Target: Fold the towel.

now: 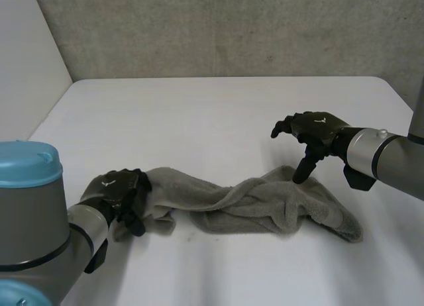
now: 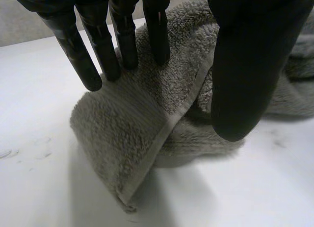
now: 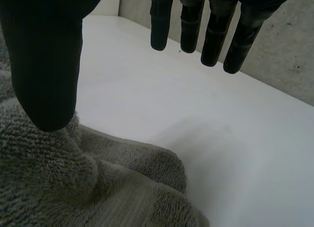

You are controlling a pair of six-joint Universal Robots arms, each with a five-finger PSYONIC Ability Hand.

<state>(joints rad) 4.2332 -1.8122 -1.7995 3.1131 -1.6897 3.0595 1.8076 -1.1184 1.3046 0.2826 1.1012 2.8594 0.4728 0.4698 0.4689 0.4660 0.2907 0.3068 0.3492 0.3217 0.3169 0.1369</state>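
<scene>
Fingers [image 2: 78, 55] of the left hand [image 1: 119, 190] lie straight across the upper face of the towel's end. The thumb [image 2: 243, 89] stands against the fold on the other side, so that end looks pinched between them. Fingers [image 3: 213, 40] of the right hand [image 1: 315, 130] are spread and hold nothing. Its thumb [image 3: 46, 65] points down at the cloth, just above it or barely touching; I cannot tell which.

The table [image 1: 199, 114] is white, with bare room behind the cloth. The towel [image 1: 265, 203] lies along its front part between the hands like a twisted grey rope: wide and rumpled under the right hand, narrow in the middle, doubled over at the left. No fold is made yet. The step in hand, I judge, is getting hold of both ends so the cloth can be spread.

To do it well, the right hand ought to take an outer edge of the wide end, not the hump, and one layer only. Both hands should then draw apart to clear the twist before any folding.

At the left hand the hem [image 2: 167, 128] runs slantwise to a loose corner [image 2: 125, 200]. The pinch sits back from that corner, so the flap may droop when lifted; a hold nearer the corner would be surer.
</scene>
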